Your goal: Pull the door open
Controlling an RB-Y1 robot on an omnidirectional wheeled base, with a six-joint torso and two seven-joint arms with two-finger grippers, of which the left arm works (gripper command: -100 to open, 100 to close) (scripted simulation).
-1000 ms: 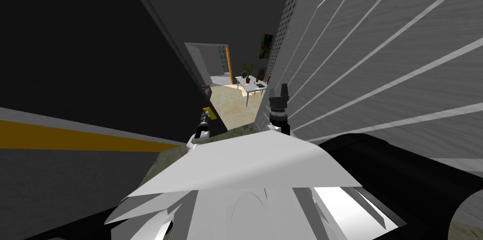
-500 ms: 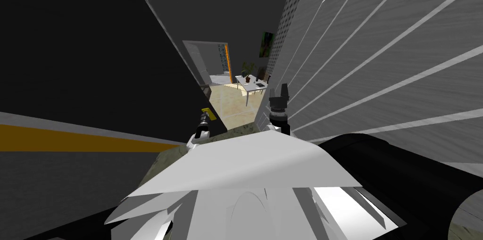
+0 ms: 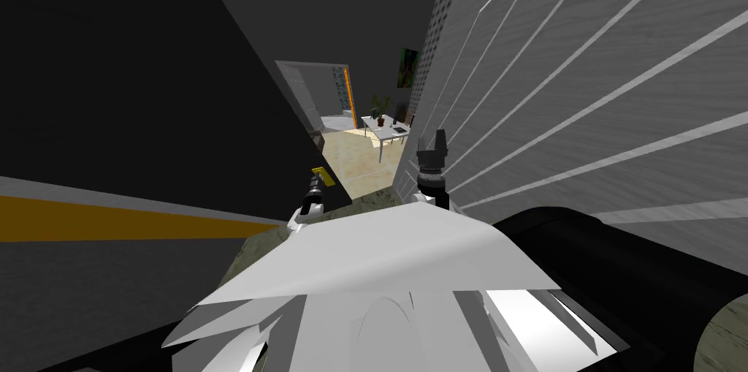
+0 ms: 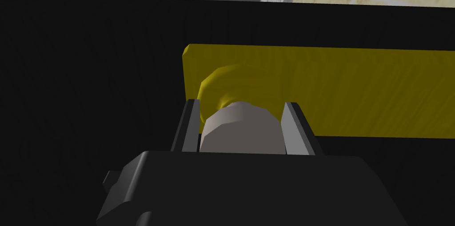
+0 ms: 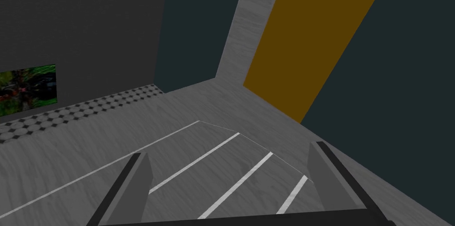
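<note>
Left gripper [image 4: 241, 103] clamped the grey knob [image 4: 240, 128], likely slick, on the yellow plate [image 4: 355, 90] of the probably stiff door [image 4: 89, 81]; right gripper [image 5: 229, 148] stood open.

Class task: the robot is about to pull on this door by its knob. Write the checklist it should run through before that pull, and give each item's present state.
1. Grip: ok. The left tool is shut on the grey knob, fingers pressing both its sides.
2. Knob mount: ok. It sits on the yellow plate of the dark door.
3. Other arm clear: ok. The right tool is open and empty, raised beside the striped grey wall.
4. Door unlatched: seems ok. Tan floor shows past its edge.
5. Room behind for the swing: cannot tell.
</note>
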